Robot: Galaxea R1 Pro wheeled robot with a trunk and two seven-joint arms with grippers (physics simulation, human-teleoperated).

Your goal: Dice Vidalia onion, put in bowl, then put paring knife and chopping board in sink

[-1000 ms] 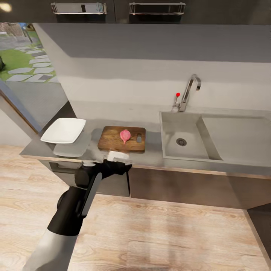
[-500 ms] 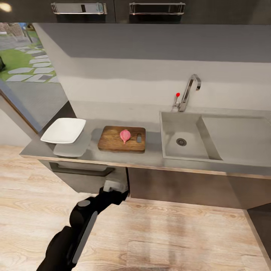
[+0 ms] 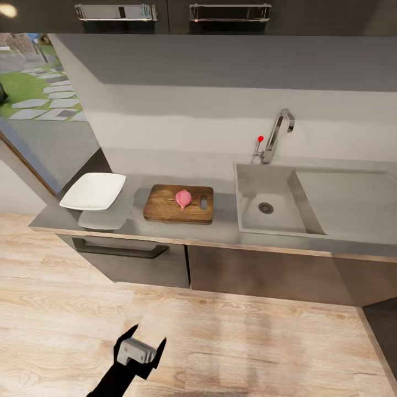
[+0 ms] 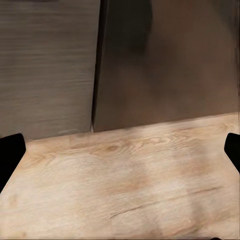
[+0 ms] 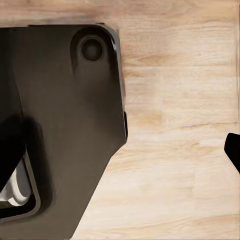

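The pink Vidalia onion (image 3: 183, 198) lies on the brown chopping board (image 3: 177, 203), on the grey countertop (image 3: 220, 229) left of the sink (image 3: 251, 220). Left of the board stands the white bowl (image 3: 94, 191). The sink basin holds nothing. The paring knife is out of view. My left gripper (image 3: 144, 341) hangs low over the floor, well in front of the counter, open and empty. In the left wrist view its fingertips (image 4: 10, 156) stand wide apart, facing the cabinet fronts (image 4: 50, 65). One right fingertip (image 5: 233, 149) shows over the floor, beside the robot's dark base (image 5: 65, 125).
A chrome tap (image 3: 275, 135) with a red knob rises behind the sink. The drainboard (image 3: 347, 201) lies to the right. Dark cabinet doors (image 3: 253, 275) run under the counter and a drawer handle (image 3: 118, 249) sticks out. Light wood floor (image 3: 248, 342) stretches in front.
My left arm has dropped from the counter's front edge, below the board, to low over the floor. The onion, board and bowl have not moved.
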